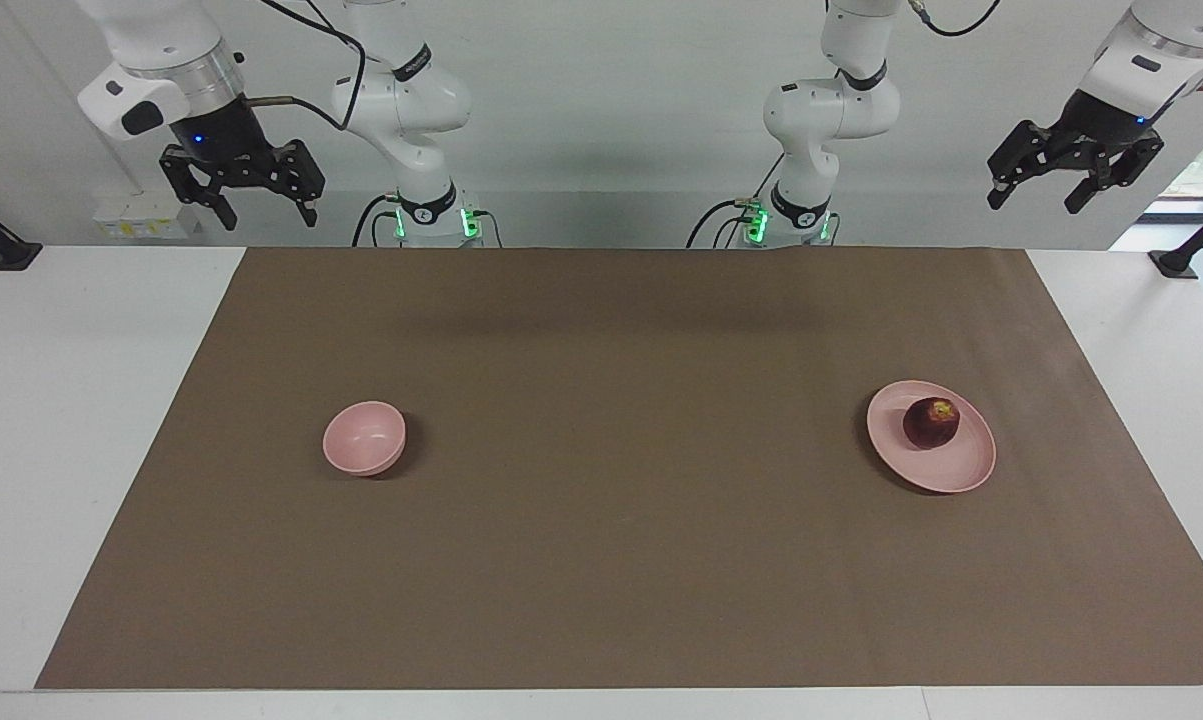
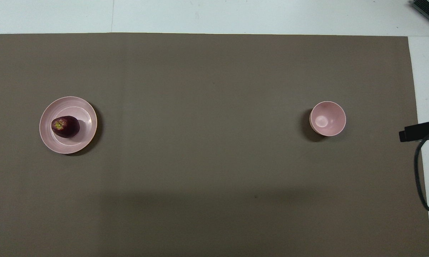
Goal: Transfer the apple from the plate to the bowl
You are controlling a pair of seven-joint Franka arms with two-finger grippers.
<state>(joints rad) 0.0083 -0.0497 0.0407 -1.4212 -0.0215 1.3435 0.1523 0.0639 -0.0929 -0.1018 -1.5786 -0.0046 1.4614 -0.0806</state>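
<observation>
Apple (image 1: 930, 422) sat on the plate (image 1: 964, 469), toward the left arm's end of the table (image 1: 81, 430). Bowl (image 1: 364, 437) stood well apart toward the right arm's end, brown mat (image 1: 601, 520) bare between them. Left gripper (image 1: 1038, 193) and right gripper (image 1: 266, 214) hung raised by their bases, both released, holding nothing; both arms were moving slowly.

1 apple (image 1: 930, 423), 1 plate (image 1: 946, 475), 1 bowl (image 1: 363, 438)
</observation>
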